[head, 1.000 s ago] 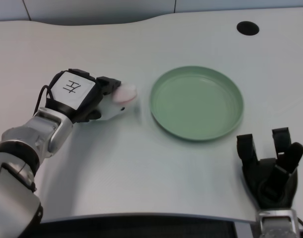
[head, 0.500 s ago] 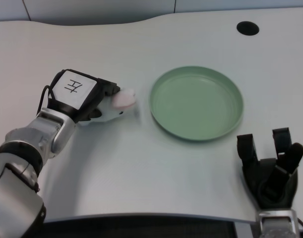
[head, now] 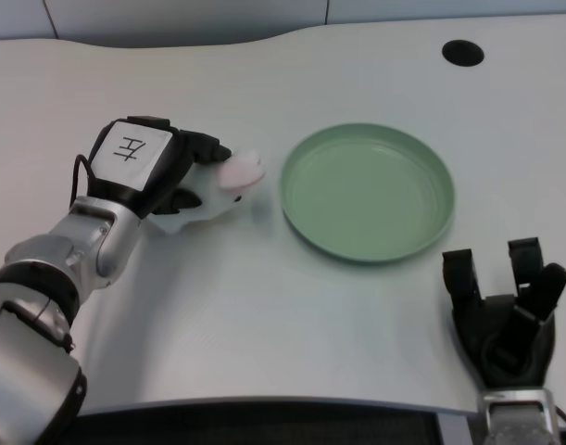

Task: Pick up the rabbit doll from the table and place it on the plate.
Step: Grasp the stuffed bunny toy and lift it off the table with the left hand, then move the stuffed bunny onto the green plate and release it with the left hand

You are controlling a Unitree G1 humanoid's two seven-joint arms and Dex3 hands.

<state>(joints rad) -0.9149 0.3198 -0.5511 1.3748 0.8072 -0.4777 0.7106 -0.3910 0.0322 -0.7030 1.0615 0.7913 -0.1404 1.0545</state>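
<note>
Left hand (head: 157,171) at table's (head: 264,306) left, fingers closed around white and pink rabbit doll (head: 225,185), just left of green plate (head: 367,192), not touching it

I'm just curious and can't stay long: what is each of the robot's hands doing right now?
Left hand: grips the rabbit doll, beside the plate.
Right hand: idle, holds nothing.

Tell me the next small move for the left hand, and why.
Probably lift a little, then carry right. The left hand holds the rabbit doll, which lies low by the table, just left of the empty green plate.
</note>
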